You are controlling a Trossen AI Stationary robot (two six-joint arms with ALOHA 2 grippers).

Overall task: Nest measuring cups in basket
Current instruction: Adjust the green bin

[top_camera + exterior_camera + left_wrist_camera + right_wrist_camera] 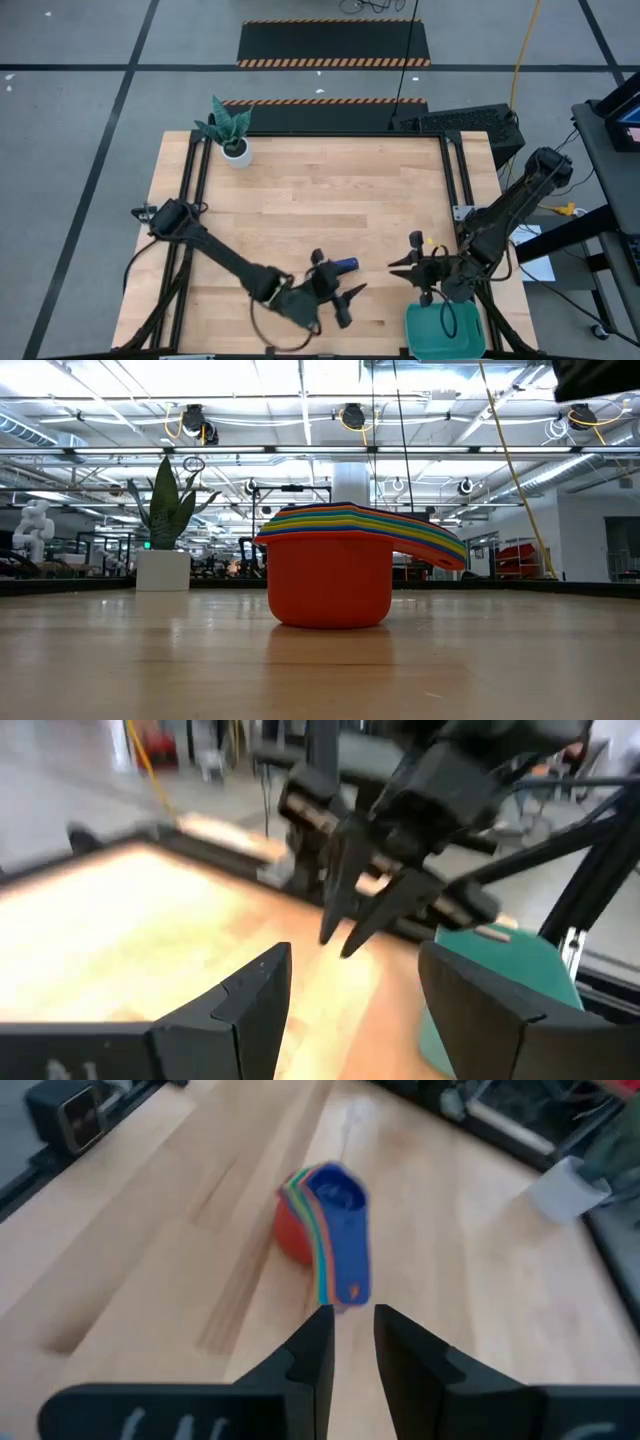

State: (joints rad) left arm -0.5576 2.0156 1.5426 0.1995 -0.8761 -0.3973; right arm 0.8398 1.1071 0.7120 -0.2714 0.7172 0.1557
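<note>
Cups, nested rainbow plastic stack (325, 1230), sit on wooden counter (300, 200), not yet in teal plastic basket (445, 335) at 5 o'clock; left gripper (345, 300) fingers apart, empty; right gripper (405, 265) fingers narrowed, empty

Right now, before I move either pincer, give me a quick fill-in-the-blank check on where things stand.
1. The stacked measuring cups sit on the ____, not in the basket.
2. The outermost cup is ____.
3. The left pincer is ____.
4. The plant pot is ____.

Missing words: table; red; open; white
</note>
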